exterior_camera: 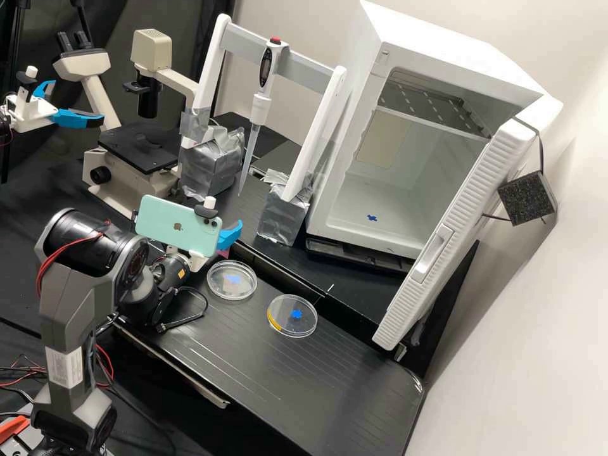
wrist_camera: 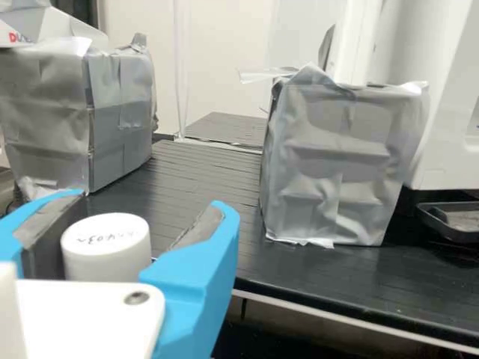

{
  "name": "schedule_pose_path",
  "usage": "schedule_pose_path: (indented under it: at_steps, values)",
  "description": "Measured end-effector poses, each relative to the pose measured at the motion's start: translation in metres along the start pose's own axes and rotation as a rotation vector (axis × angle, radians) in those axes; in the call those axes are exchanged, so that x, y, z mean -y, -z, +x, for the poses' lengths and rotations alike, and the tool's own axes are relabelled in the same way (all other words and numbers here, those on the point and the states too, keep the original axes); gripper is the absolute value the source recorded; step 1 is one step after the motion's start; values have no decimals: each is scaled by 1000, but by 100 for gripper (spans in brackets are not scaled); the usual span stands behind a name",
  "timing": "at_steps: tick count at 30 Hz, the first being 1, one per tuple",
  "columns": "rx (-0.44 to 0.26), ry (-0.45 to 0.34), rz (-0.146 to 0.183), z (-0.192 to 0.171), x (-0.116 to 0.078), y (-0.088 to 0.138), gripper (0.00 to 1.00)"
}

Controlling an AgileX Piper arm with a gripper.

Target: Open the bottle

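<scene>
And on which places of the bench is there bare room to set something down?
The bench top is bare between the yellow-marked Petri dish, the cabinet's open door and the rounded corner; also between the tape-wrapped blocks, though the pipette hangs there. Crowded: around the gripper, with phone, cable and clear Petri dish close.

A dark logo marks the back of the mint-green smartphone (exterior_camera: 161, 235) at the left. Black handwriting with digits crosses the white cylinder's top (wrist_camera: 105, 233). Red letters stand on the white wrapping (wrist_camera: 56, 28) over the left tape-wrapped block (wrist_camera: 45, 112). The near-left robot arm (exterior_camera: 69, 304) bears a pale label (exterior_camera: 66, 368), its print too small to read.
</scene>
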Motion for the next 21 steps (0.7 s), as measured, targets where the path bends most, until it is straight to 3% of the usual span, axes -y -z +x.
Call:
schedule_pose_path:
  at_steps: [21]
  values:
    - [-16,13,-10,0,1,2,0]
